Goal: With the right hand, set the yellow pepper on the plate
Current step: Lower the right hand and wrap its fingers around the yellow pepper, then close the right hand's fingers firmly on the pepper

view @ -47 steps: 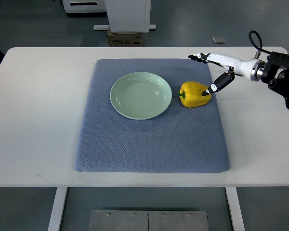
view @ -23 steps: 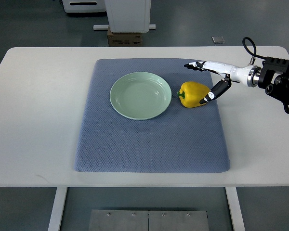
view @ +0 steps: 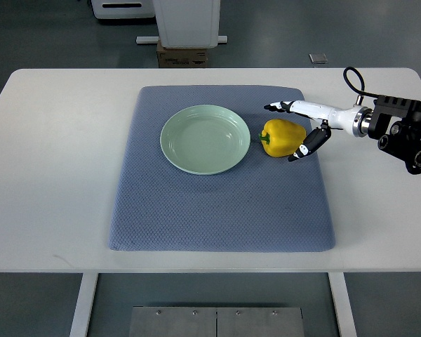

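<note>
Closer now, right hand (view: 298,126) brackets pepper (view: 281,137); plate (view: 205,139) alongside.

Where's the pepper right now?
The pepper sits on the mat, just right of the plate, with the right hand open around its right side.

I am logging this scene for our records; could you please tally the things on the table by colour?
Yellow: 1, the pepper
Green: 1, the plate
Blue-grey: 1, the mat
Total: 3

The right hand is open around the pepper, not counted.
</note>
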Tool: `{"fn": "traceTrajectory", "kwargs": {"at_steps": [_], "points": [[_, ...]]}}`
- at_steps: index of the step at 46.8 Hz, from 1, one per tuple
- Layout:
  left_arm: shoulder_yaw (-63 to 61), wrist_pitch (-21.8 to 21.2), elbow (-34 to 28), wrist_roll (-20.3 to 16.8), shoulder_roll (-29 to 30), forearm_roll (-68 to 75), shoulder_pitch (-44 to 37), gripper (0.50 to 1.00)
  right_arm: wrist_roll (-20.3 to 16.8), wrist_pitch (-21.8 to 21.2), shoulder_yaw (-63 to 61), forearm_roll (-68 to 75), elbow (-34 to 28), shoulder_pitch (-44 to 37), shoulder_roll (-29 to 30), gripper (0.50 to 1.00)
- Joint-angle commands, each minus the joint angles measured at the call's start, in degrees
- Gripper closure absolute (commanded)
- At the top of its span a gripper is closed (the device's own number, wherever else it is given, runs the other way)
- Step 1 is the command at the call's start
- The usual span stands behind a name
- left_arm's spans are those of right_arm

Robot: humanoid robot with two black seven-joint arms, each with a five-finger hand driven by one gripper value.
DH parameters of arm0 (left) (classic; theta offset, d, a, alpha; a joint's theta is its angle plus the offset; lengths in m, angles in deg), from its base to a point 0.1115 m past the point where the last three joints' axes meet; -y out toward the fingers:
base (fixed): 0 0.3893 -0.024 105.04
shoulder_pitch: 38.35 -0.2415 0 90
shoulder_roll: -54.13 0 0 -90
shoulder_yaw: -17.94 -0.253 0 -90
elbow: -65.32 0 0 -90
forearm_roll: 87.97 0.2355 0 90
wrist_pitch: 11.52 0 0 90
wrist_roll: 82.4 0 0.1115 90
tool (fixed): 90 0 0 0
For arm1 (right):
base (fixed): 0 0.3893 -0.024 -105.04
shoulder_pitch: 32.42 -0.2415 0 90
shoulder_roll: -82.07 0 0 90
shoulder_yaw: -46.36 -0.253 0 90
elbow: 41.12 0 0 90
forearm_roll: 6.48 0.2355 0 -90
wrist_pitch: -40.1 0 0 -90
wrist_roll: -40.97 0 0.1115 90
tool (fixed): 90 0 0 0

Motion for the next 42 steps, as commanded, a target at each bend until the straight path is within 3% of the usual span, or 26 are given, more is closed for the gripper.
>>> {"fn": "traceTrajectory", "kwargs": {"at_steps": [1, 10, 17, 24, 33, 42], "points": [[0.0, 0.0, 0.0, 0.0, 0.0, 0.0, 0.0, 0.5, 0.0, 0.0, 0.0, 0.0, 0.1, 0.3, 0.4, 0.5], [0.0, 0.0, 0.0, 0.0, 0.0, 0.0, 0.0, 0.5, 0.0, 0.1, 0.3, 0.0, 0.7, 0.8, 1.3, 0.509], [0.0, 0.0, 0.0, 0.0, 0.0, 0.0, 0.0, 0.5, 0.0, 2.6, 0.6, 0.0, 1.3, 1.2, 1.7, 0.534], [0.0, 0.0, 0.0, 0.0, 0.0, 0.0, 0.0, 0.5, 0.0, 3.2, 2.0, 0.0, 1.6, 1.8, 1.8, 0.59], [0.0, 0.0, 0.0, 0.0, 0.0, 0.0, 0.0, 0.5, 0.0, 4.9, 2.0, 0.1, 1.8, 2.5, 1.8, 0.607], [0.0, 0.0, 0.0, 0.0, 0.0, 0.0, 0.0, 0.5, 0.0, 5.0, 1.9, 0.1, 1.9, 2.5, 1.8, 0.682]]}}
